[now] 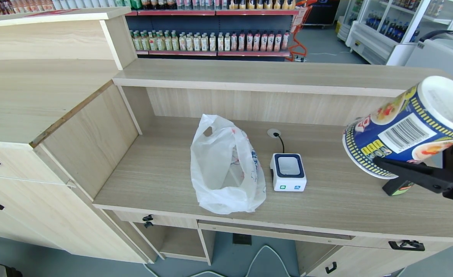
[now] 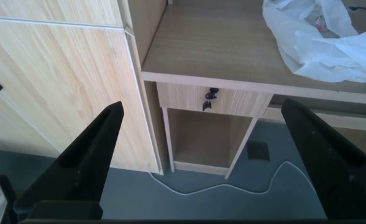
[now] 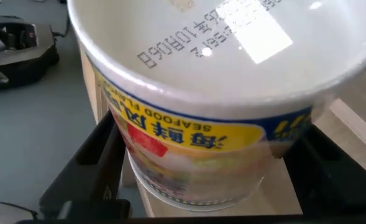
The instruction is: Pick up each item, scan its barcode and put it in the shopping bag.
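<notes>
R gripper (image 1: pixel 382 176) raised, clamping noodle cup (image 1: pixel 403 127); cup tilted

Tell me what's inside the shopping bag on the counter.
The open mouth of the shopping bag shows only its own thin plastic, with the wooden counter showing through. No item is visible inside. Its crumpled folds at the base cover the rest.

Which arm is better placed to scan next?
Right: the right gripper holds the cup, barcode showing, right of the scanner. The left gripper is open, empty, in front of the counter.
</notes>
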Robot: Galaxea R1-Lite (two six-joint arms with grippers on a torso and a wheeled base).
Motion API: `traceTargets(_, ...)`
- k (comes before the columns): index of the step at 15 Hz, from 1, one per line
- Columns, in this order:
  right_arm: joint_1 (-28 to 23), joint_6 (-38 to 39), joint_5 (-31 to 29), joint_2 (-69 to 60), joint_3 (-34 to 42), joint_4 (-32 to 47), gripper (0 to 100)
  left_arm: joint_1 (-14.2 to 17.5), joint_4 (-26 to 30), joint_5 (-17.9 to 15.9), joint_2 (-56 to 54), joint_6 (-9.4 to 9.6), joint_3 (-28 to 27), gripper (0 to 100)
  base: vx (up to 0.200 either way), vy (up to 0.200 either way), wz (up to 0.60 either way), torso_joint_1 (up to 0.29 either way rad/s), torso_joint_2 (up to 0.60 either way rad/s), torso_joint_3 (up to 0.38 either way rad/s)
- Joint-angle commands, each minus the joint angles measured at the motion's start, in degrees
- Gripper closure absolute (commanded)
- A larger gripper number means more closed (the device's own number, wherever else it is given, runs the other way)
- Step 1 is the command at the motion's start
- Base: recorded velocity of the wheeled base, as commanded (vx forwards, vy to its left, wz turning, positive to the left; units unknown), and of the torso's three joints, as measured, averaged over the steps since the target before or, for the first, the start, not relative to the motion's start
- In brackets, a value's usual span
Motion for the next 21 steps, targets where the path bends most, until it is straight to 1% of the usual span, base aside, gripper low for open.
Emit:
traceTargets(1,-0.02,0.41,-0.09,-0.89,-1.72,3.79,100,0.01,-0.01,0.04,-0.02,-0.01,0.0,0,0.0,0.0,0.0,0.0,0.0,0.0)
traceTargets(2,-0.02,0.14,-0.18,-1.33,-2.25,5.99,100,-0.08,-0.01,0.04,0.06,-0.01,0.0,0,0.0,0.0,0.0,0.0,0.0,0.0)
traceTargets(3,0.07,-0.91,-0.35,-1.6,-2.25,6.43,100,0.01,-0.01,0.04,0.06,-0.01,0.0,0,0.0,0.0,0.0,0.0,0.0,0.0)
traceTargets(5,-0.2,-5.75,-0.35,-0.89,-2.86,6.51,100,0.01,-0.01,0.04,-0.02,-0.01,0.0,0,0.0,0.0,0.0,0.0,0.0,0.0)
traceTargets(8,0.24,-10.49,-0.09,-1.24,-2.78,6.78,100,0.01,-0.01,0.04,0.06,-0.01,0.0,0,0.0,0.0,0.0,0.0,0.0,0.0)
traceTargets(9,0.77,-12.07,0.0,-1.95,-2.69,6.78,100,0.01,-0.01,0.04,0.06,-0.01,0.0,0,0.0,0.0,0.0,0.0,0.0,0.0)
traceTargets(10,0.86,-11.99,0.0,-2.65,-2.95,7.04,100,0.01,0.07,0.04,-0.02,-0.01,0.0,0,0.0,0.0,0.0,0.0,0.0,0.0)
traceTargets(11,0.59,-10.93,-0.26,-3.88,-3.57,8.62,100,0.01,0.07,0.04,-0.02,-0.01,0.0,0,0.0,0.0,0.0,0.0,0.0,0.0)
traceTargets(12,0.24,-7.94,-4.48,-6.34,-5.5,16.01,100,0.01,-0.01,0.04,0.06,-0.01,0.0,0,0.0,0.0,0.0,0.0,0.0,0.0)
traceTargets(13,1.65,-6.98,-12.39,-8.36,-6.47,22.69,100,0.01,-0.01,0.04,0.06,-0.01,0.0,0,0.0,0.0,0.0,0.0,0.0,0.0)
traceTargets(14,5.69,-4.51,-18.28,-9.42,-6.64,26.11,100,0.01,-0.01,0.04,-0.02,-0.01,0.0,0,0.0,0.0,0.0,0.0,0.0,0.0)
traceTargets(15,9.82,-0.3,-22.15,-10.3,-5.76,25.76,100,0.01,-0.01,0.04,0.06,-0.01,0.0,0,0.0,0.0,0.0,0.0,0.0,0.0)
traceTargets(16,12.28,3.31,-25.22,-11.18,-5.15,25.23,100,0.01,-0.01,0.04,0.06,-0.01,0.0,0,0.0,0.0,0.0,0.0,0.0,0.0)
traceTargets(17,12.9,4.54,-26.02,-11.35,-4.89,24.62,100,0.01,-0.01,0.04,0.06,-0.01,0.0,0,0.0,0.0,0.0,0.0,0.0,0.0)
traceTargets(19,12.9,9.37,-26.28,-10.03,-4.97,17.41,100,0.01,-0.01,0.04,0.06,-0.01,0.0,0,0.0,0.0,0.0,0.0,0.0,0.0)
traceTargets(20,12.81,13.24,-26.37,-9.42,-4.36,13.28,100,0.01,-0.01,0.04,-0.02,-0.01,0.0,0,0.0,0.0,0.0,0.0,0.0,0.0)
traceTargets(21,12.72,15.17,-26.54,-9.33,-3.92,11.96,100,0.01,-0.01,0.04,-0.02,-0.01,0.0,0,0.0,0.0,0.0,0.0,0.0,0.0)
